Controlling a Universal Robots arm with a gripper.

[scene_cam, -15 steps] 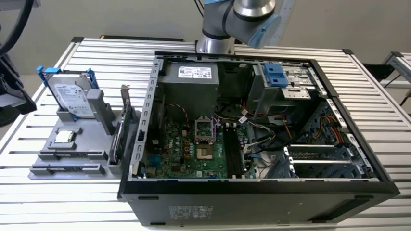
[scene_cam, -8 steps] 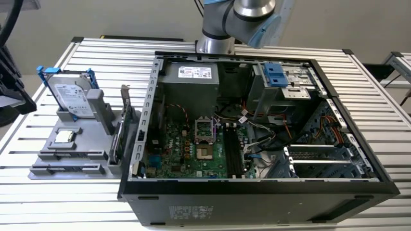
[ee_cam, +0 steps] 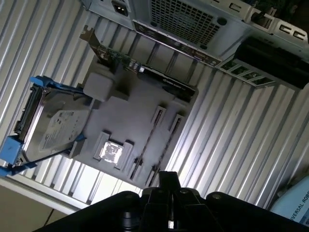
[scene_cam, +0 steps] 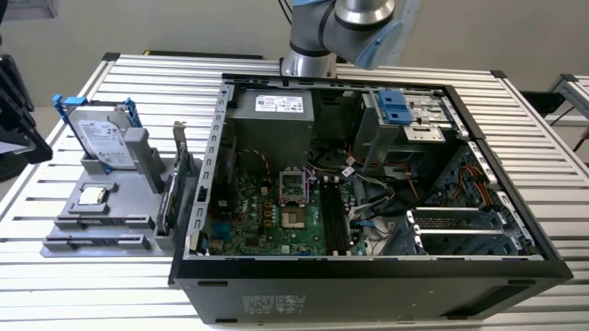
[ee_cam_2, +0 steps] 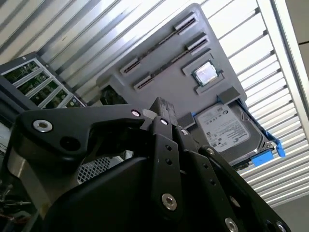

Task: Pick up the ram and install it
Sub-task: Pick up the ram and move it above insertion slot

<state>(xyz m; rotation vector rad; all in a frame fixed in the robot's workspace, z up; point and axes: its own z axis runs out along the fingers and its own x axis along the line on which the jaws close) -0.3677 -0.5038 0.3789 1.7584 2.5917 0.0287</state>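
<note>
My gripper [ee_cam: 169, 178] hangs high above the grey parts tray [ee_cam: 140, 104], which both wrist views show from above. Its fingers [ee_cam_2: 159, 104] look shut with nothing between them. The ram is hidden from me. Between the tray's slotted end holders [ee_cam_2: 186, 22] I see just thin dark lines, too fine to tell what they are. The open computer case [scene_cam: 368, 269] lies on the slatted table. Its motherboard's black memory slots [scene_cam: 333, 222] sit near the case middle. In the exterior view the arm [scene_cam: 341, 27] rises behind the case.
On the tray stand a hard drive in a blue frame [scene_cam: 101, 138], a small silver processor chip [scene_cam: 92, 196] and a green expansion card with a metal bracket [scene_cam: 179, 172]. Loose cables [scene_cam: 368, 186] cross the case beside the memory slots.
</note>
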